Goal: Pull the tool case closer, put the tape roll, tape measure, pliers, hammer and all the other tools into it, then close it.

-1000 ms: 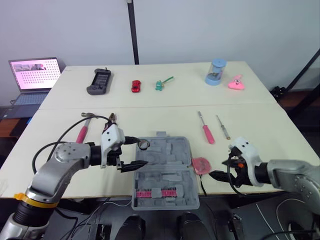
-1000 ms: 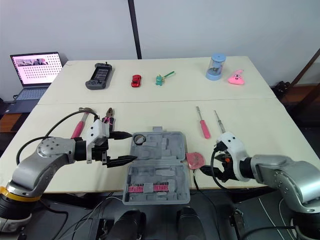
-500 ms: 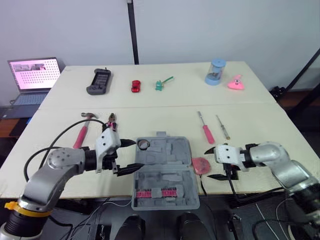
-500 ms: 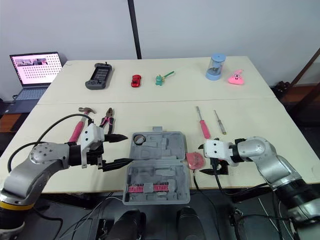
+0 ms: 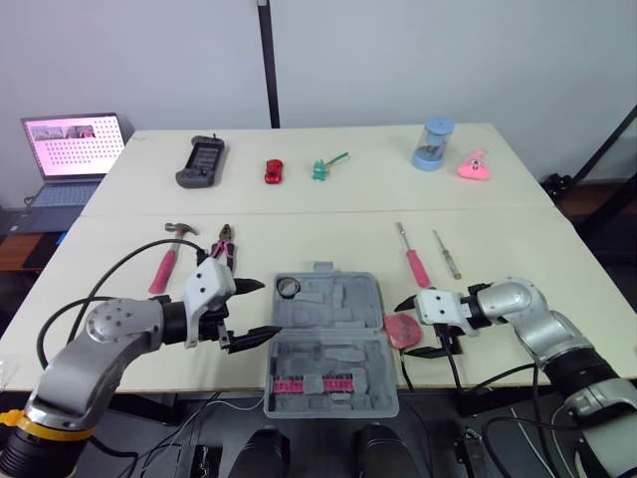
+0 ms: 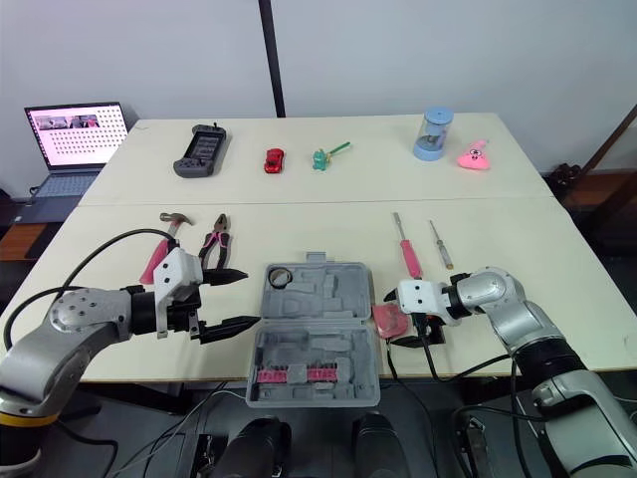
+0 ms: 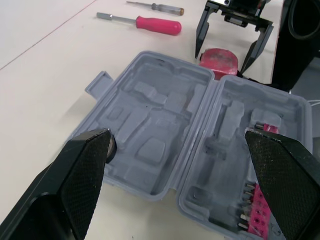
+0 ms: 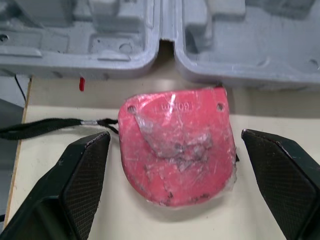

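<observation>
Lying open at the near edge of the table (image 5: 299, 229), the gray tool case (image 5: 328, 339) holds the tape roll (image 5: 287, 289) in its far left corner, the pink tape measure (image 5: 401, 330) just beside its right side. The right gripper (image 5: 406, 329) spreads its fingers wide around the tape measure, while the left gripper (image 5: 267, 309), likewise spread, hovers at the case's left edge.

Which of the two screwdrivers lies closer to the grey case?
The pink-handled screwdriver; the slimmer screwdriver lies beyond it, farther from the case.

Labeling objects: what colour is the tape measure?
Red, with a black strap. The tape measure shows best in the right wrist view.
</observation>
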{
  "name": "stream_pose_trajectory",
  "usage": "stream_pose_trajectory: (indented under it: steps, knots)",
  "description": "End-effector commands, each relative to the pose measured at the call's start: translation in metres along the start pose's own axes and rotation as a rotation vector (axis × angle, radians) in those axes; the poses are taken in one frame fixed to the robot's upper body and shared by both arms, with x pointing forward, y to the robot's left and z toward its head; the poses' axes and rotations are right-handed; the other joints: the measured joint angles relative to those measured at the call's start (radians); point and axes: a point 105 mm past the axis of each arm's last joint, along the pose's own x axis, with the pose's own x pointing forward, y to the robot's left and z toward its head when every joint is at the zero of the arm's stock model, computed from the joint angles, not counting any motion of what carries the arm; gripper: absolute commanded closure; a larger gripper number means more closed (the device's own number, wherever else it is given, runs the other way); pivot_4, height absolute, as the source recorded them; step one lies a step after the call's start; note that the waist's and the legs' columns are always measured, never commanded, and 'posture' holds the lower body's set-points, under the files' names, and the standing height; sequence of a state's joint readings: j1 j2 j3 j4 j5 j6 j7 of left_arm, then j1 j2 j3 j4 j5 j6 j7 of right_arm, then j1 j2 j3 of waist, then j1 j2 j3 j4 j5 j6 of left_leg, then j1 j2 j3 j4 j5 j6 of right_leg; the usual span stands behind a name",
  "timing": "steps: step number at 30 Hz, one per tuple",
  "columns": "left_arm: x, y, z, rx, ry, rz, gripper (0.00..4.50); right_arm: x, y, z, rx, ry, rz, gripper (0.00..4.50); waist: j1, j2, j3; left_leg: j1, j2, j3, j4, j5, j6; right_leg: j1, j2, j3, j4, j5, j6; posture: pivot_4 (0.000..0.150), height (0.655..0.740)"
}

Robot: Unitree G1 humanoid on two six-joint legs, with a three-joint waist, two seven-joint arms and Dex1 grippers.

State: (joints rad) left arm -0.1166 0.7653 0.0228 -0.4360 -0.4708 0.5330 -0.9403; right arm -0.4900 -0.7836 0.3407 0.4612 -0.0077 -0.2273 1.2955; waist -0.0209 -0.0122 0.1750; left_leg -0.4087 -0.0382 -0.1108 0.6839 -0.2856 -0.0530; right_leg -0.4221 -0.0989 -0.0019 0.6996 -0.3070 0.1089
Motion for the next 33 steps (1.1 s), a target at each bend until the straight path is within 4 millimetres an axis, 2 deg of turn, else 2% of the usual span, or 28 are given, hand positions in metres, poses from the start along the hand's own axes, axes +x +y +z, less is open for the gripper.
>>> stream_pose_trajectory:
  steps: [1, 2, 6, 9, 13, 18, 21, 24, 28, 33]
  knots:
    - [-0.004, 0.0, 0.01, 0.035, -0.022, 0.004, 0.0, 0.0, -0.002, 0.002, -0.002, -0.02, 0.004, 1.37, 0.002, 0.0, 0.0, 0.0, 0.0, 0.0, 0.0, 0.0, 0.0, 0.0, 0.0, 0.0, 0.0, 0.0, 0.0, 0.15, 0.6741]
    - [-0.004, 0.0, 0.01, 0.035, -0.02, 0.004, 0.0, 0.0, -0.002, 0.001, -0.008, -0.013, 0.003, 1.62, 0.002, 0.0, 0.0, 0.0, 0.0, 0.0, 0.0, 0.0, 0.0, 0.0, 0.0, 0.0, 0.0, 0.0, 0.0, 0.15, 0.6741]
    - [-0.005, 0.001, 0.008, 0.032, -0.015, 0.003, 0.0, -0.006, -0.003, 0.004, -0.009, -0.028, -0.018, 1.62, 0.004, 0.0, 0.0, 0.0, 0.0, 0.0, 0.0, 0.0, 0.0, 0.0, 0.0, 0.0, 0.0, 0.0, 0.0, 0.15, 0.6741]
    - [-0.006, 0.001, 0.006, 0.03, -0.013, 0.003, 0.0, -0.018, -0.005, 0.013, 0.01, -0.06, -0.045, 1.62, 0.005, 0.0, 0.0, 0.0, 0.0, 0.0, 0.0, 0.0, 0.0, 0.0, 0.0, 0.0, 0.0, 0.0, 0.0, 0.15, 0.6741]
    - [-0.006, 0.001, 0.003, 0.021, -0.015, 0.009, 0.0, -0.037, -0.007, 0.016, 0.049, -0.017, -0.084, 1.62, 0.007, 0.001, 0.0, 0.0, 0.0, 0.0, 0.0, 0.0, 0.0, 0.0, -0.001, 0.0, 0.0, 0.0, 0.0, 0.15, 0.6741]
    - [-0.004, 0.001, -0.001, 0.009, -0.025, 0.019, 0.0, -0.058, -0.026, 0.029, 0.006, 0.049, -0.203, 1.62, 0.005, 0.001, 0.0, 0.0, 0.0, 0.0, 0.0, 0.0, 0.0, 0.0, -0.001, 0.0, 0.0, 0.0, 0.0, 0.15, 0.6741]
    - [-0.003, 0.002, -0.004, 0.004, -0.031, 0.029, 0.0, -0.062, -0.041, 0.042, -0.119, 0.135, -0.244, 1.62, 0.004, 0.002, 0.0, 0.0, 0.0, 0.0, 0.0, 0.0, 0.0, -0.001, -0.001, 0.0, 0.0, 0.0, 0.0, 0.15, 0.6741]
    - [-0.001, 0.003, -0.007, -0.001, -0.039, 0.043, 0.0, -0.06, -0.059, 0.063, -0.147, 0.207, -0.207, 1.62, 0.0, 0.003, 0.001, 0.0, 0.0, 0.001, 0.0, 0.0, 0.0, -0.001, -0.001, 0.001, 0.0, 0.0, 0.0, 0.15, 0.6741]
    - [-0.001, 0.003, -0.01, -0.01, -0.047, 0.064, 0.0, -0.049, -0.075, 0.091, -0.137, 0.203, -0.167, 1.62, 0.001, 0.003, 0.001, 0.0, 0.0, 0.0, 0.0, 0.0, 0.0, -0.002, 0.0, 0.0, 0.0, 0.0, 0.0, 0.15, 0.6741]
    - [-0.002, -0.002, -0.016, -0.024, -0.05, 0.093, 0.0, -0.021, -0.083, 0.113, -0.133, 0.259, -0.095, 1.62, 0.005, 0.002, 0.001, -0.001, 0.0, 0.0, 0.0, 0.0, -0.001, -0.002, -0.003, 0.0, 0.0, 0.0, 0.0, 0.15, 0.6741]
